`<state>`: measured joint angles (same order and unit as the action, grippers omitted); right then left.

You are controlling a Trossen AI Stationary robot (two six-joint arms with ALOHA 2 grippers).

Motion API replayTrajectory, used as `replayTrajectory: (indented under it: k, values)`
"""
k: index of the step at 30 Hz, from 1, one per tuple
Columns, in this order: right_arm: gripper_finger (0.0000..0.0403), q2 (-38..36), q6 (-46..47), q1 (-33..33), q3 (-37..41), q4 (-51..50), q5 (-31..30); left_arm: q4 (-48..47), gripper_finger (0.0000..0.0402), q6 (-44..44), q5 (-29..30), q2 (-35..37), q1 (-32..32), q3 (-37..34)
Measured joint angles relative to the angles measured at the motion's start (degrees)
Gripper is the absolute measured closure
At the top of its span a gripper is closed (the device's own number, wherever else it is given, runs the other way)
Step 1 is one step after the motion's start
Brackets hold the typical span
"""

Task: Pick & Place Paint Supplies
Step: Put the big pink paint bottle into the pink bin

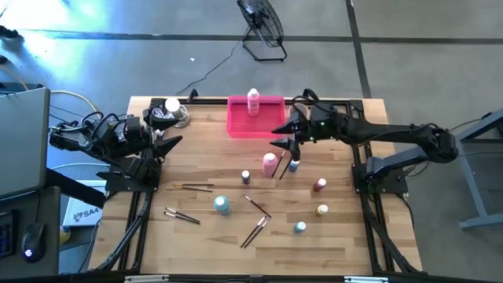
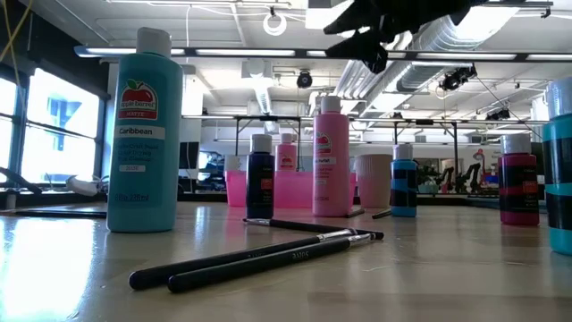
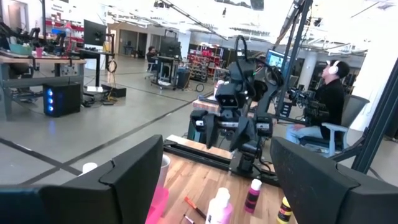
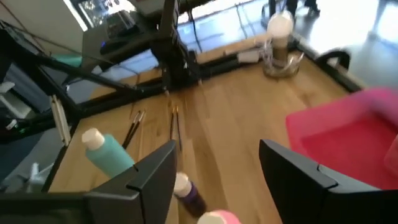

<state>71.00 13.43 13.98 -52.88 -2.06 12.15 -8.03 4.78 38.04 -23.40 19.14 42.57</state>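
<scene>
Broadly, the wooden bench [image 1: 196,244] carries the whole spread, with the bright pink tray [image 1: 240,124] at its far middle and one pink bottle [image 1: 253,101] standing inside the tray's far edge. The right arm reaches in from the right, its gripper [image 1: 283,135] hanging above the tray's near right corner with fingers spread apart and nothing between them; the left gripper [image 1: 168,147] waits at the left edge of the bench, fingers likewise released and empty. Just near of the right gripper stands a second pink bottle [image 1: 269,163], with a pale beige cup [image 2: 373,180] behind it in the low view, and a blue tiny bottle [image 1: 294,166] to its right. A teal bottle [image 1: 222,204] stands near the middle, and a purple tiny bottle [image 1: 246,177] lies between it and the pink one. On the right sit a dark red tiny bottle [image 1: 320,185], a yellow one [image 1: 322,210] and a small teal one [image 1: 300,228]. Thin paintbrushes [image 1: 255,230] lie scattered across the near half, more to the left [image 1: 182,215]. A floor fan [image 1: 262,27] stands beyond the bench.
</scene>
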Motion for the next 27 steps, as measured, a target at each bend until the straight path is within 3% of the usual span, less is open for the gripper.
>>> replayTrajectory:
  k: [10,27]
  values:
    - [0.0121,2.67,-9.09,-3.94,0.0,-4.35,0.43,-1.73,0.0108,0.05,-0.02,0.0,0.0,0.0]
    - [0.0119,9.16,-10.07,-5.0,-0.07,-4.88,-0.14,-2.51,0.0108,0.22,0.09,0.02,0.0,0.0]
